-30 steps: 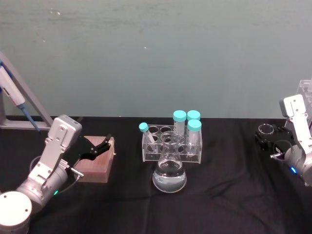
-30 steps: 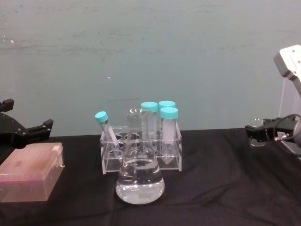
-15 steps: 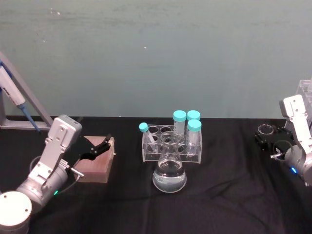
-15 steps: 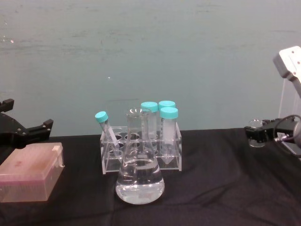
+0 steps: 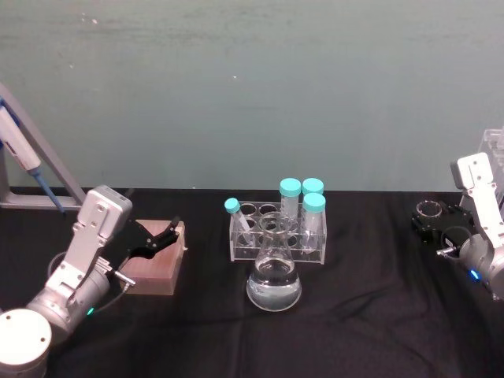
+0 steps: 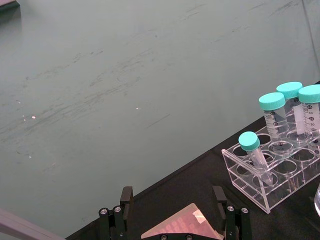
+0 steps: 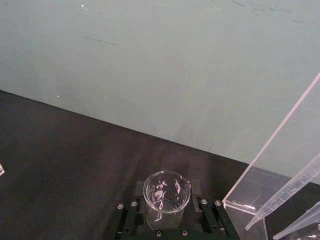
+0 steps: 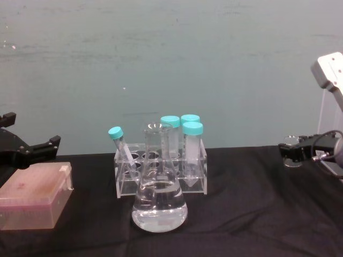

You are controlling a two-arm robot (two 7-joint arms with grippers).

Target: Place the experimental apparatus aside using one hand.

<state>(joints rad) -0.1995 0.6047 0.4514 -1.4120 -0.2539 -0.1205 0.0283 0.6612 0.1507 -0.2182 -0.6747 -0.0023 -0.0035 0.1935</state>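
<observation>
Right of the clear conical flask [image 5: 273,283], bare black cloth [image 5: 370,268] is left open to the small glass beaker [image 5: 430,210]; passage is blocked just behind by the low acrylic teal-capped tube rack [image 5: 313,252], farther left by the pink translucent plastic box [image 5: 157,276]

Beaker [image 7: 166,192], clamped between right gripper [image 7: 168,200] jaws: clear glass, glossy, glare on rim. Jaws matt black; screws [image 7: 120,205] bright metal. Pipette rack [image 7: 272,180] just beside those jaws: clear acrylic, smooth, shiny edges. Box [image 8: 33,202] under the spread jaws of left gripper [image 6: 172,195]: pink translucent plastic, dull sheen. Flask [image 5: 273,277], well apart from both jaws: clear glossy glass. Tube rack [image 5: 277,236], likewise apart: clear smooth acrylic; caps [image 5: 290,187] teal plastic, smooth. Cloth [image 5: 370,315]: black, matt.
</observation>
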